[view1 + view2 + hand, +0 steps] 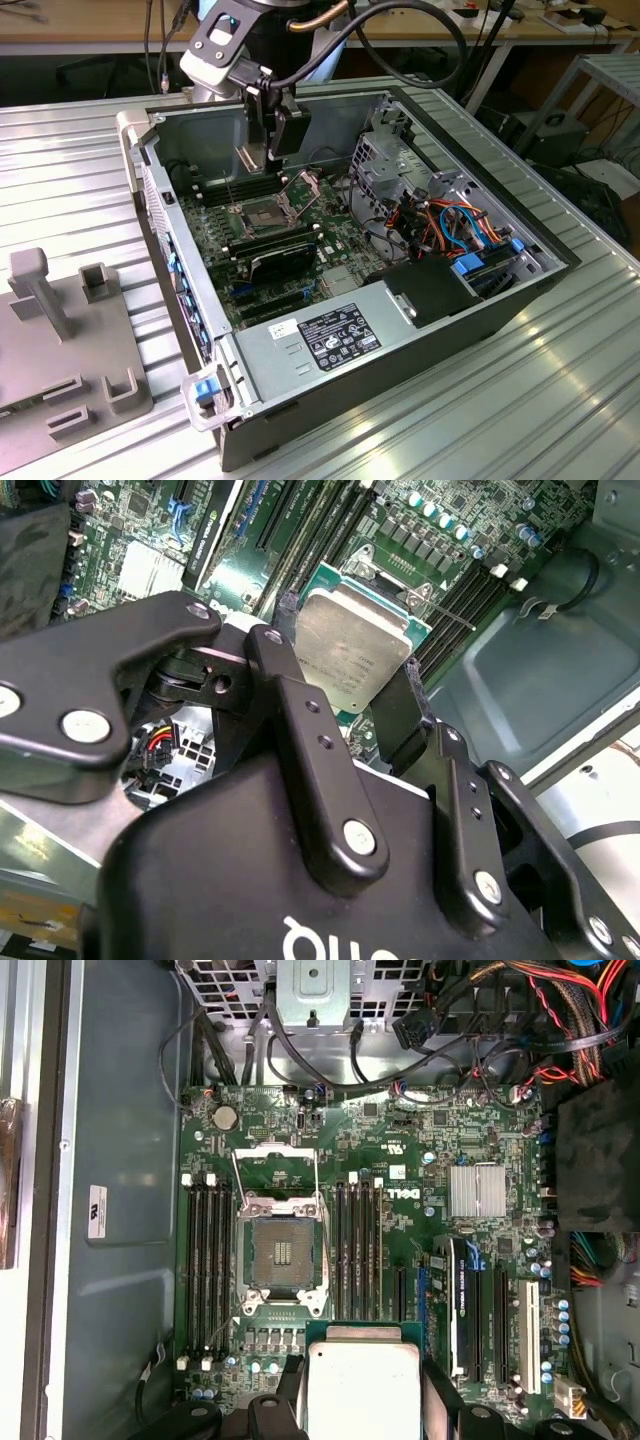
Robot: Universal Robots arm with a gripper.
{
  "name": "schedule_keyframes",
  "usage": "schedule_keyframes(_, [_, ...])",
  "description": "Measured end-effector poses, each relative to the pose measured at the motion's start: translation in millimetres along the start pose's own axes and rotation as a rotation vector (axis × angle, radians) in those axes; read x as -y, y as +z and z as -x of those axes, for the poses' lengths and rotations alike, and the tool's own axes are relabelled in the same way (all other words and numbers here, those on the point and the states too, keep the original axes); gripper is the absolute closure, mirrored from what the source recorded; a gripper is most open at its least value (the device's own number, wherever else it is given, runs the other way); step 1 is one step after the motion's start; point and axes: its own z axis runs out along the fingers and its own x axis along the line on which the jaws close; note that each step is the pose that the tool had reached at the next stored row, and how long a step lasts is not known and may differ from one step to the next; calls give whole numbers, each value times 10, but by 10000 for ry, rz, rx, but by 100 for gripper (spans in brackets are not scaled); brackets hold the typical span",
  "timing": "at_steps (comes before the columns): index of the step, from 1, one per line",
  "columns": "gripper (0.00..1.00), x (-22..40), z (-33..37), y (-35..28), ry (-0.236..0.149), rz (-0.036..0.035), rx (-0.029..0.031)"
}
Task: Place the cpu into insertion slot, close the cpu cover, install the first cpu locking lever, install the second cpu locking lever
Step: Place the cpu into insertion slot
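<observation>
My gripper (266, 142) hangs inside the open computer case, above the green board. It is shut on the cpu (352, 645), a flat silvery square chip clamped by its edges between the two black fingers (292, 685). In the first wrist view the cpu (362, 1385) sits a short way off from the insertion slot (283, 1252), whose dark centre is bare. The cpu cover (275, 1163) is swung open beyond the socket, with a thin locking lever raised at the socket's other end. In the exterior view the insertion slot (255, 215) lies below the gripper and the cpu cover (300, 186) stands upright beside it.
Long black memory slots (205, 1260) flank the socket on both sides. A black card (281, 254) lies just in front of it, and the power supply (335, 338) in front of that. A drive cage and cables (450, 225) fill the exterior view's right. A grey fixture (60, 330) stands outside the case.
</observation>
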Motion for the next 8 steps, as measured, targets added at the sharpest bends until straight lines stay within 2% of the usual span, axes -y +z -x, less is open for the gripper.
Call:
schedule_keyframes(5, [45,-11,-15,7,0,-1,2])
schedule_keyframes(8, [45,-30,-43,33,0,-1,1])
